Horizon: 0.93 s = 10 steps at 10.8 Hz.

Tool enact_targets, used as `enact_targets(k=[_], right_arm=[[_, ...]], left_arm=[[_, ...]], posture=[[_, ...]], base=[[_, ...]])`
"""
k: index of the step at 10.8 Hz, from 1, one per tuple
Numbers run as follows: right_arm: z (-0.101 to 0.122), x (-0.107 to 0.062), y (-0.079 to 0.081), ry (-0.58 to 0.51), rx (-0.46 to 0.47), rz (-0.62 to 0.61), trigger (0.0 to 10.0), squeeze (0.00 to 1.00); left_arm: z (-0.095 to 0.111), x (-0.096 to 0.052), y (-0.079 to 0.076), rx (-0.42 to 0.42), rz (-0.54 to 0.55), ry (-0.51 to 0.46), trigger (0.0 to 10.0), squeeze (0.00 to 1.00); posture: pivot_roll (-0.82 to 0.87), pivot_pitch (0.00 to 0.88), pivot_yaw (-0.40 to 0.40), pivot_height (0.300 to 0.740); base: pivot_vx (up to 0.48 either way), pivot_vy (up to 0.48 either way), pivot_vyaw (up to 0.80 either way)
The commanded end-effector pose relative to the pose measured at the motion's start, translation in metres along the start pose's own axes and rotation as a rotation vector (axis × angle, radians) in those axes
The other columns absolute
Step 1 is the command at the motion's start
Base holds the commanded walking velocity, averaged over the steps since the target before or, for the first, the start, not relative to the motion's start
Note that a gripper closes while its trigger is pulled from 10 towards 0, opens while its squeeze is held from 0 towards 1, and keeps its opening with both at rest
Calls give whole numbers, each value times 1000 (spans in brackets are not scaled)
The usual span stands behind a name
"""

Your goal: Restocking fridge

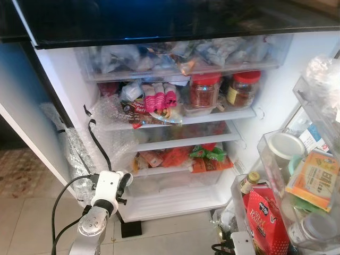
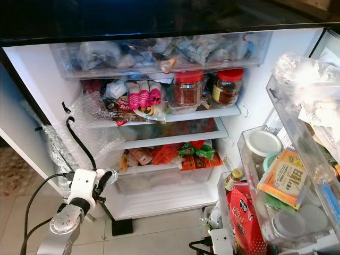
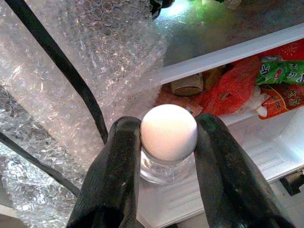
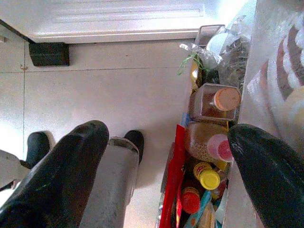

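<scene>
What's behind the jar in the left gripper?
Behind the white-capped jar in the left gripper: bubble wrap and a shelf of red and green packets. What's further back is hidden.

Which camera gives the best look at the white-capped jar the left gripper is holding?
The left wrist view: the white-capped glass jar sits large and centered, clamped between the left gripper fingers, cap and glass shoulder clear. In both eye views the jar is a small white shape at the gripper's tip by the fridge's lower left corner. The right wrist view faces the floor and door bottles.
</scene>
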State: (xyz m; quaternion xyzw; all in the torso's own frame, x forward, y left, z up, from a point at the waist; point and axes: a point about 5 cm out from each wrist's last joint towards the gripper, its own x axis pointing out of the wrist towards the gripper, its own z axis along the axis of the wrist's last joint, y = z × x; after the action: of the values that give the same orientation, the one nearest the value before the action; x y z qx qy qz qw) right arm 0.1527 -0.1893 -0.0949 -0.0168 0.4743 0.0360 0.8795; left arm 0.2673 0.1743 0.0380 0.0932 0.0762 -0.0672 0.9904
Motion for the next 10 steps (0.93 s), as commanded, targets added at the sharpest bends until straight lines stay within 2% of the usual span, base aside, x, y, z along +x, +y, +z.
enact_targets(k=[1,6,10], right_arm=[[-2,-1,-6,9,4,-18,10000,0],[-2,-1,-5,7,1,-15,10000,0],[-1,-1,-5,8,1,-13,10000,0]], left_arm=[[0,1,1,14,1,4,10000,0],[2,2,1,13,1,-2,10000,0],[10,5,0,6,1,-43,10000,0]], posture=[[-86,26,-10,740],[-85,22,-10,740],[-87,24,-10,740]], base=[[0,-304,0],[0,-307,0],[0,0,0]])
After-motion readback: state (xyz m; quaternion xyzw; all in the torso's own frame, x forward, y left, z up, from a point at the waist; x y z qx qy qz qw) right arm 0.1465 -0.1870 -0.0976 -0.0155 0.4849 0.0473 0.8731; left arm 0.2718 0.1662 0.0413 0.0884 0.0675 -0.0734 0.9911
